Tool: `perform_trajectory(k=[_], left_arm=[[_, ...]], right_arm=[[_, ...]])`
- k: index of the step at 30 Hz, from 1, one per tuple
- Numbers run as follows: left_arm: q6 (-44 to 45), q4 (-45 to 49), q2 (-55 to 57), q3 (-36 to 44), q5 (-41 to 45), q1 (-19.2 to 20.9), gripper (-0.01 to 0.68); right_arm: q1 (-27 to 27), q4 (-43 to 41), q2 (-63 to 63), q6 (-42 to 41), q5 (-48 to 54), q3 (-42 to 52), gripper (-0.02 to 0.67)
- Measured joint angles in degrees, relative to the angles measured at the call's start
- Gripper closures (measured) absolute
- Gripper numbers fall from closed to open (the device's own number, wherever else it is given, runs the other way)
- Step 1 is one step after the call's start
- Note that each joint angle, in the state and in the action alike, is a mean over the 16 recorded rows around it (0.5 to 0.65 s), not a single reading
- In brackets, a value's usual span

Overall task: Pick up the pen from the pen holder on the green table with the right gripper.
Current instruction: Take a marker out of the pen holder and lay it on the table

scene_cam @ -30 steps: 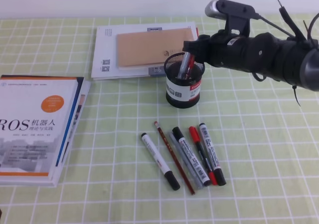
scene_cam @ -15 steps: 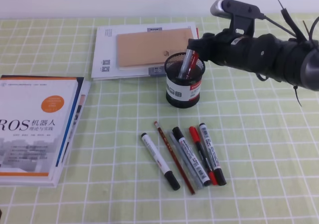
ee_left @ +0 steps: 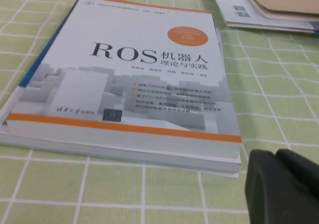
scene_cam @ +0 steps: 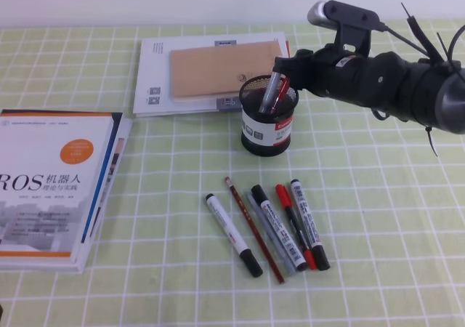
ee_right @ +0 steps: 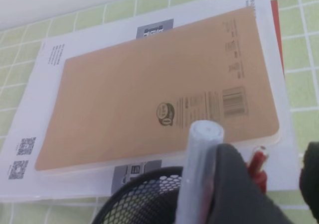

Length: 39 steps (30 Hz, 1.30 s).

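While the right tool (scene_cam: 285,67) hangs just above the rim of the pen holder (scene_cam: 268,118) in the exterior high view, the pen (scene_cam: 280,94) stands tilted inside that holder, its red top leaning toward the tool from below. Beside it in the holder leans a whitish translucent pen (scene_cam: 269,92), whose top reaches the tool's tip. From this view it cannot be told whether the tool's fingers are apart or together, nor whether they touch either pen. The holder stands on the green surface (scene_cam: 378,218). Behind the holder lies a tan notebook (scene_cam: 221,67) on a white booklet (scene_cam: 156,76). In front of the holder lies a row of markers (scene_cam: 287,225), and far to the holder's left a ROS book (scene_cam: 51,185).

In the left wrist view the ROS book (ee_left: 129,84) lies on the green surface (ee_left: 279,99), and a black edge of the left tool (ee_left: 281,186) shows at the lower right; its fingers are not visible enough to tell their state.

In the right wrist view the holder's mesh rim (ee_right: 144,199) sits at the bottom. One dark finger (ee_right: 234,189) stands between the whitish pen (ee_right: 199,169) and the red pen (ee_right: 256,162). The other finger (ee_right: 311,176) shows at the right edge, so the fingers are apart with the red pen in the gap, touching the nearer finger or just beside it. The tan notebook (ee_right: 149,94) lies beyond the holder.
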Motion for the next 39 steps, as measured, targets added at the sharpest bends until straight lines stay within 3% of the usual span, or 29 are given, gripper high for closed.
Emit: perform_trajectory(k=[17,39], left_arm=[[0.0,0.0,0.0,0.0,0.0,0.0,0.68],[0.0,0.0,0.0,0.0,0.0,0.0,0.68]], right_arm=[[0.9,0.2,0.0,0.0,-0.3,0.0,0.423],[1.2,0.5,0.5,0.1,-0.9,0.0,0.57]])
